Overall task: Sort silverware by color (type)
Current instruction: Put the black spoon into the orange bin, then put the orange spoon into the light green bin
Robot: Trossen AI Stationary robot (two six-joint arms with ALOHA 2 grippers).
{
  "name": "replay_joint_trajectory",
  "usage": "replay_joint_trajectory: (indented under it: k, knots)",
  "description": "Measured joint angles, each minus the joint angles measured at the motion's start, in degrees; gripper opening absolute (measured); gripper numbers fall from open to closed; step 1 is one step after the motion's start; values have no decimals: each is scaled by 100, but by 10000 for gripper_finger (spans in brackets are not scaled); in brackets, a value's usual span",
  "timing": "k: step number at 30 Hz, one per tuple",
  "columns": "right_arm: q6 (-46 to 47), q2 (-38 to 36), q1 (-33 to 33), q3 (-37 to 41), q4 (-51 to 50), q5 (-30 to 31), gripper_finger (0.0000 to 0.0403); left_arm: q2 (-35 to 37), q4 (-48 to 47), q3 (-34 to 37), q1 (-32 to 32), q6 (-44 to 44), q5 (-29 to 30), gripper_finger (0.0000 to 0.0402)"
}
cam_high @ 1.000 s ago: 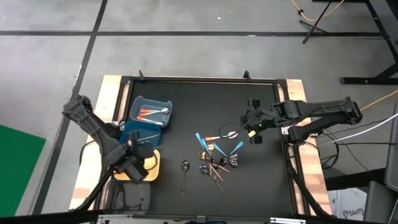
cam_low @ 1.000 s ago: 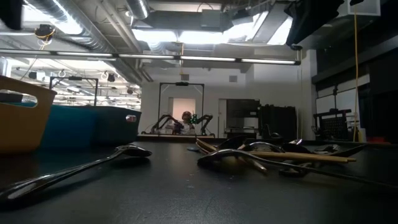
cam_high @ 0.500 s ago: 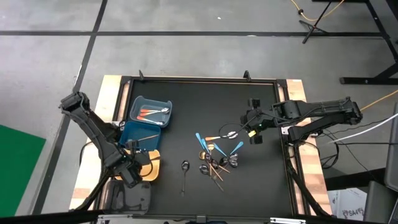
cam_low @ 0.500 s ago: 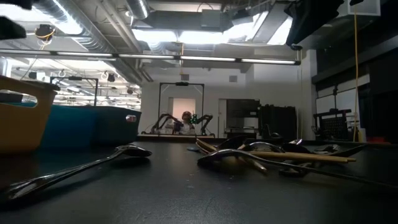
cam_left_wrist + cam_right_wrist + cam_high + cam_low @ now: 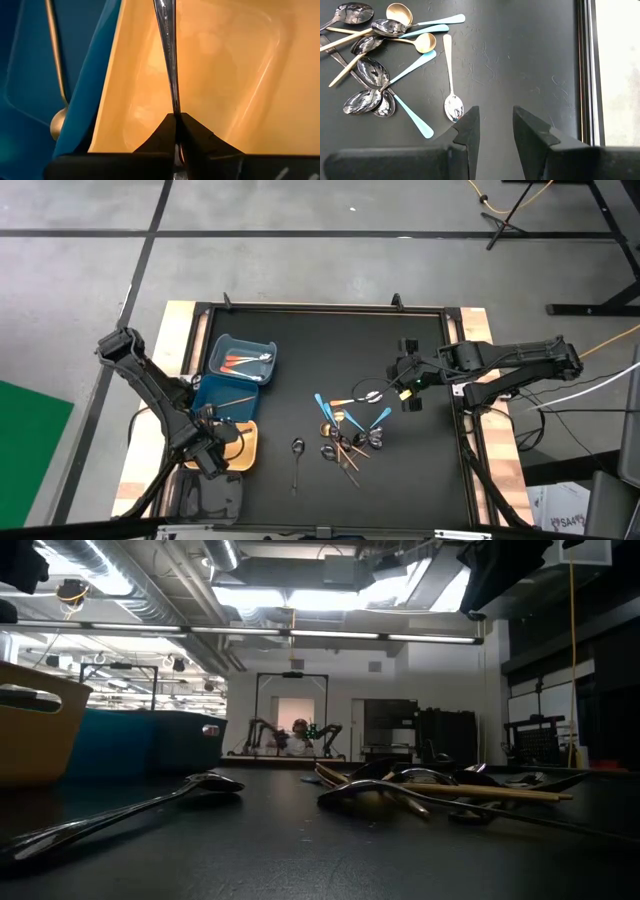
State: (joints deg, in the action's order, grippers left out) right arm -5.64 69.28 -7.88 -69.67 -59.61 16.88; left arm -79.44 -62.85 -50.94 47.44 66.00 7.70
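Left gripper (image 5: 212, 448) over the yellow bin (image 5: 243, 450) near the bench's front left corner; jaws pinched tight on a thin dark-metal utensil handle (image 5: 169, 65), which hangs over the bin's floor; dark blue bin (image 5: 215, 394) just behind it holds one gold spoon (image 5: 56, 75); light blue bin (image 5: 243, 360) farther back holds orange-handled pieces (image 5: 240, 362). Lone dark spoon (image 5: 297, 455) lies near the front edge, mid-bench; beside it to the right, the silverware pile (image 5: 348, 435): light blue, gold and dark spoons crossing each other. Right gripper (image 5: 409, 385) hovers toward the bench's right edge, jaws parted and empty, just beside an orange-handled spoon (image 5: 451, 82).
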Motion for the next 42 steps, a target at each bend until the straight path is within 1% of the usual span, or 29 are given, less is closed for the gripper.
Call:
replay_joint_trajectory:
  k: [3,8,13,17,21,38,42]
  knots:
    - [1,0,0,0,-1,0,106,0,-2,0,0,76,2,10]
    - [0,0,0,0,-1,0,106,0,-7,4,0,649,2,13]
    - [0,0,0,0,-1,0,106,0,-9,4,0,1082,4,39]
    - [-1,0,0,0,-1,0,106,0,-9,4,0,1102,4,62]
    - [0,0,1,0,-1,0,106,0,-9,4,-2,1102,6,73]
    - [-1,0,0,0,-1,0,106,-2,-7,4,0,1016,57,76]
    - [-7,0,1,0,-2,0,106,-2,49,4,-49,1169,43,76]
